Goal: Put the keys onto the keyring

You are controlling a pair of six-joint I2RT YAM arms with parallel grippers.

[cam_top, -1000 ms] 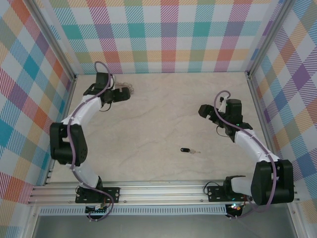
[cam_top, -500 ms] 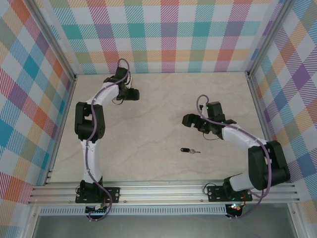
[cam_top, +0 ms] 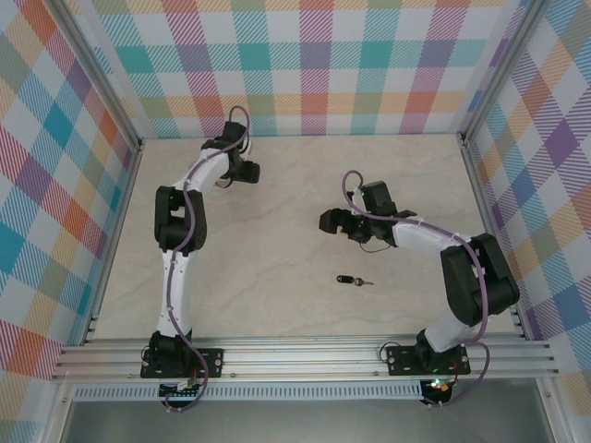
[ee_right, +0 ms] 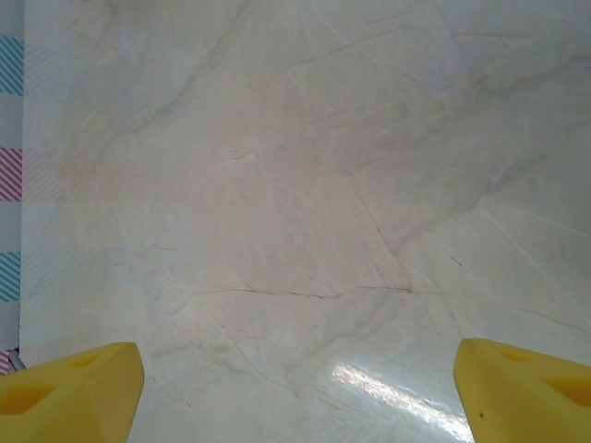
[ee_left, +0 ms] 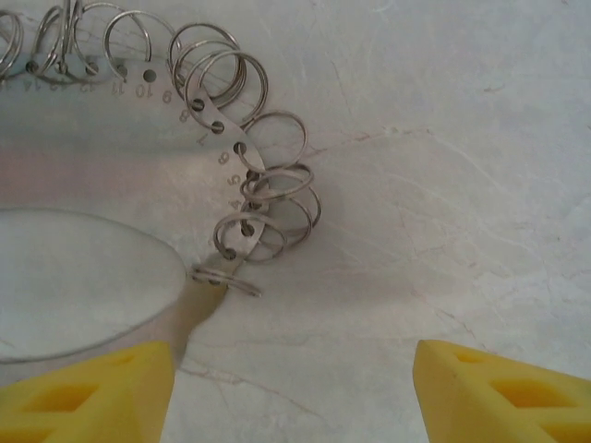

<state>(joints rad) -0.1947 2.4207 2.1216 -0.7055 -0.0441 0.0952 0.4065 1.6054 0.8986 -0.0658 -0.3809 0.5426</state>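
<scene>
Two pairs of yellow fingers work above a pale marbled bench (cam_top: 277, 305). At the far left corner, the left fingers (ee_left: 83, 392) hang low over the keyring (ee_left: 238, 171), a thin grey metal band with small wire loops crowded round its rim. Their tips stand apart, released, with nothing between them. The ring's curved edge lies ahead of the tips and off to one side, not yet inside the gap.

Near the middle of the bench, somewhat toward the near edge, lies the key (cam_top: 345, 279). It is tiny, with a black oblong head and a short silver blade pointing right. A little beyond it, toward the far edge, the right fingers (ee_right: 69, 392) hover over bare bench, also spread wide and holding nothing.

The step in hand looks like getting a hold on each part. To do it well, the left fingers should shift until the band sits squarely between the tips, then pinch the flat band, not a springy loop. The right fingers should move toward the near edge and straddle the black head, leaving the blade free.
</scene>
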